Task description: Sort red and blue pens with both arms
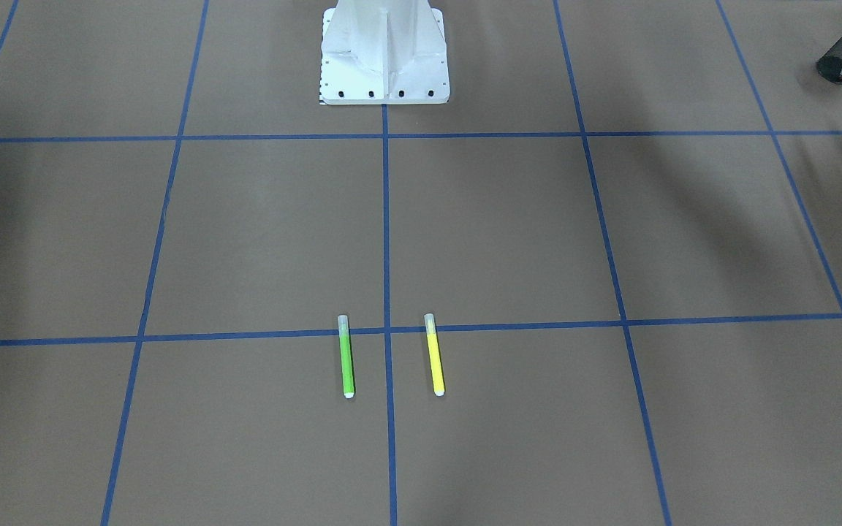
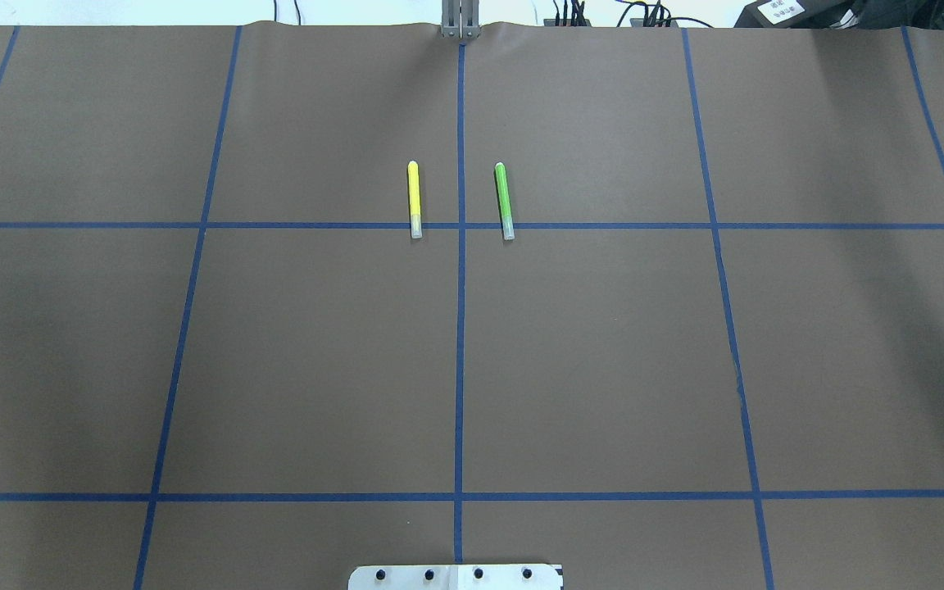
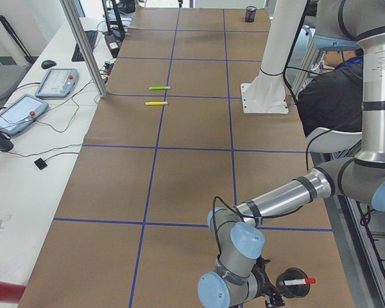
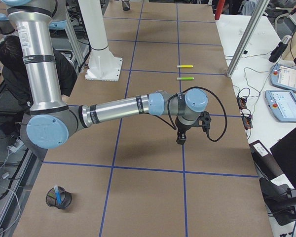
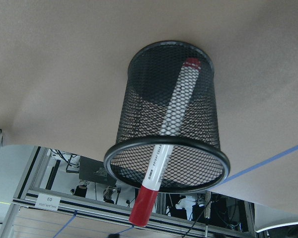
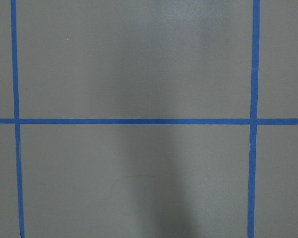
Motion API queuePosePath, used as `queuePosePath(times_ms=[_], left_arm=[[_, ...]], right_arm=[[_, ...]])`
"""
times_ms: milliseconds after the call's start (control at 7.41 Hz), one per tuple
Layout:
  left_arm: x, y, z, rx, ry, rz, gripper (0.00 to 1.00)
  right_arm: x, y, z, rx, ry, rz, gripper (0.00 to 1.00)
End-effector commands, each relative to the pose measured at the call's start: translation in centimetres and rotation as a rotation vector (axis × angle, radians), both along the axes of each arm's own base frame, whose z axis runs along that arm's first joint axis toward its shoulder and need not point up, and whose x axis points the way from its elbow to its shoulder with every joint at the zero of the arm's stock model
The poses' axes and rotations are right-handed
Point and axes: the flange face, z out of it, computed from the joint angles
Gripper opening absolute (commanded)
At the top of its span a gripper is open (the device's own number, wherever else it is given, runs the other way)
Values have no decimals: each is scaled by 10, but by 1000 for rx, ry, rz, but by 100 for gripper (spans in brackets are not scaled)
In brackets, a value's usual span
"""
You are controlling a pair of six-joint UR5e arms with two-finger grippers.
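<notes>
- Just beside the left gripper (image 3: 269, 297), at the table's end on the robot's left, a black mesh cup (image 3: 294, 292) stands with the red pen (image 3: 296, 282) in it. My left wrist view shows the pen's white barrel leaning inside the mesh and its red cap sticking out past the rim.
- The left jaws are open. No fingers show in the wrist view.
- Well away from the right gripper (image 4: 181, 138), back toward the robot's edge at the table's other end, a second mesh cup (image 4: 63, 202) holds the blue pen (image 4: 57, 192).
- Below the right jaws I see only bare brown table (image 6: 139, 64) crossed by blue tape lines (image 6: 134, 121), with no pen under them. These jaws are open too.
- Far from both grippers, near the table's middle, the green marker (image 2: 504, 201) and the yellow marker (image 2: 414, 199) lie side by side and apart, one on each side of the centre tape line. I judge they are no part of the sort.
- With each pen in its own cup, I judge the sorting done. At most, I have the arms to pull clear.
</notes>
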Motion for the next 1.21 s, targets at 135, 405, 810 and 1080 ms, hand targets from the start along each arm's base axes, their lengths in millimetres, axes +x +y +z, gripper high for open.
queuePosePath(times_ms=[135,405,810,1080], left_arm=[[-28,-133,-157,406,-52,-74,100],[-23,-168,-213,712,9,-183,100],[-11,-200,-237,938,-6,-135,100],[45,-227,-250,832,-45,-175,100]], right_arm=[[3,0,4,8,38,1,100],[6,2,14,-16,36,7,100],[6,15,34,-11,33,1,100],[10,29,64,9,68,7,100]])
